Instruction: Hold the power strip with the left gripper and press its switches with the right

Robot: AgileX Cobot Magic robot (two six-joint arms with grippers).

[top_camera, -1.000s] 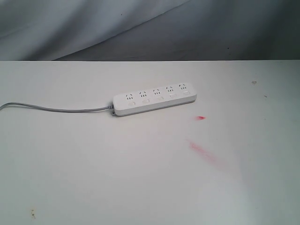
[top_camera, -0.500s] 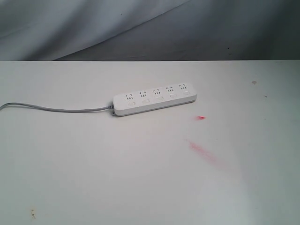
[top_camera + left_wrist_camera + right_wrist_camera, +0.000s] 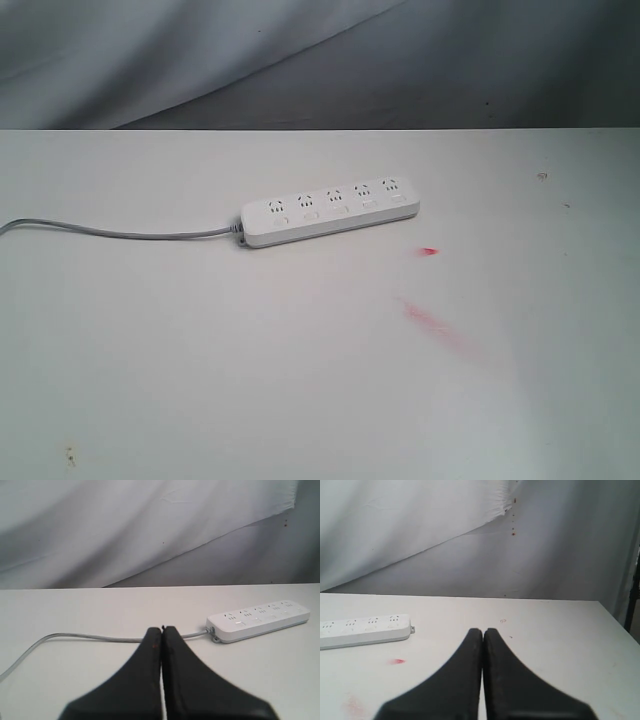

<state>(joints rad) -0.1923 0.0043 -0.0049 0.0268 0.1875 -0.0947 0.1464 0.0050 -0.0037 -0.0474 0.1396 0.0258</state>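
Note:
The white power strip (image 3: 330,212) lies flat near the middle of the white table (image 3: 200,380), its thin grey cord (image 3: 110,231) trailing off to the left. A row of small white switches (image 3: 341,209) runs along its top, one by each socket group. No arm shows in the exterior view. In the left wrist view my left gripper (image 3: 161,629) is shut and empty, well short of the power strip (image 3: 257,620) and its cord (image 3: 90,637). In the right wrist view my right gripper (image 3: 483,630) is shut and empty, away from the strip's end (image 3: 365,629).
Red smears (image 3: 432,322) and a small red spot (image 3: 428,251) mark the table in front of the strip's right end. Grey cloth (image 3: 300,60) hangs behind the table's far edge. The table's right edge (image 3: 615,625) shows in the right wrist view.

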